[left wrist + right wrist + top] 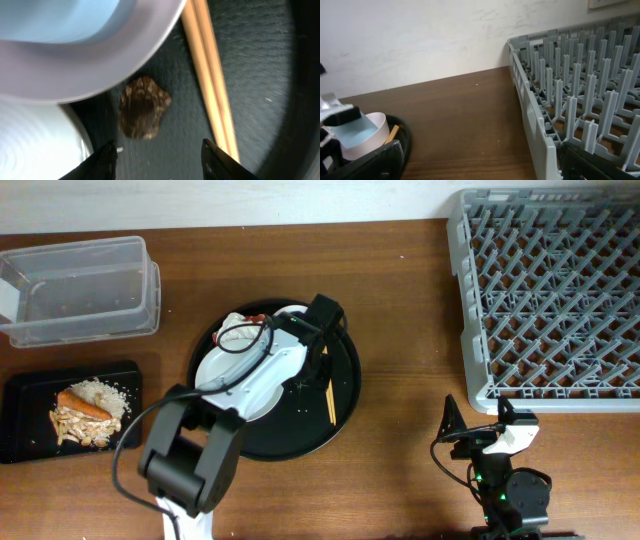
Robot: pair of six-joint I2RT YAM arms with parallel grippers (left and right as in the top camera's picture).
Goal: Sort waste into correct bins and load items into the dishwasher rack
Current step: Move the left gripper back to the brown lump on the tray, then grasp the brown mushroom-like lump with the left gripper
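My left gripper (318, 368) (162, 160) is open and empty, low over the round black tray (345, 415), just short of a small dark scrap (144, 106). The white bowl (125, 60) holding the light-blue cup (55, 20) is above the scrap. The wooden chopsticks (210, 85) (330, 400) lie to the scrap's right, and the white plate (235, 375) to its left. A crumpled tissue with the red wrapper (245, 330) lies on the plate's far edge. My right gripper (478, 420) (480, 165) is open and empty beside the grey dishwasher rack (550, 290) (555, 100).
The clear tub (75, 290) stands at the back left. The black rectangular tray (25, 415) in front of it holds rice, carrot and scraps (88, 412). Bare wooden table lies between the round tray and the rack.
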